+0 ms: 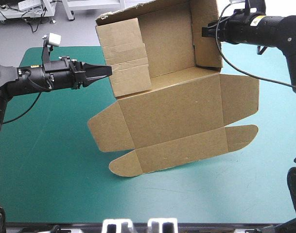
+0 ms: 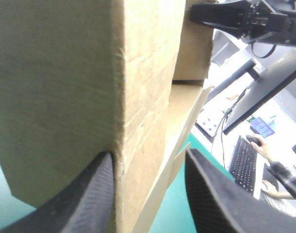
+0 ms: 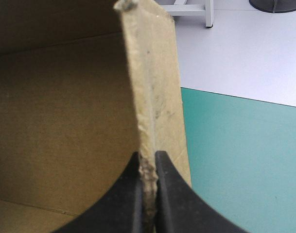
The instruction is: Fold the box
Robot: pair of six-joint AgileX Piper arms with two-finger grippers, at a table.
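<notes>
the brown box (image 1: 177,116) hangs lifted and tilted between the two grippers, above the teal-green cover (image 1: 50,160), its open tray turned toward the high camera. the lid (image 1: 182,141) and its rounded tabs hang down flat under the tray; whether the lowest tab touches the cover cannot be told. the right gripper (image 1: 206,31) is clamped on the top edge of the right side wall (image 1: 208,48). in its wrist view the black fingers (image 3: 169,194) are pressed all but together, with the frayed board edge (image 3: 155,97) running straight ahead from between them and the tray's inside beside it. the left gripper (image 1: 101,71) points level at the doubled left side wall (image 1: 126,56), its tip just at the wall's outer face. in its wrist view its fingers (image 2: 89,194) stand apart, the wall's corner (image 2: 121,121) between them, one finger against the outer face; the right gripper (image 2: 225,17) shows farther ahead at the far wall.
</notes>
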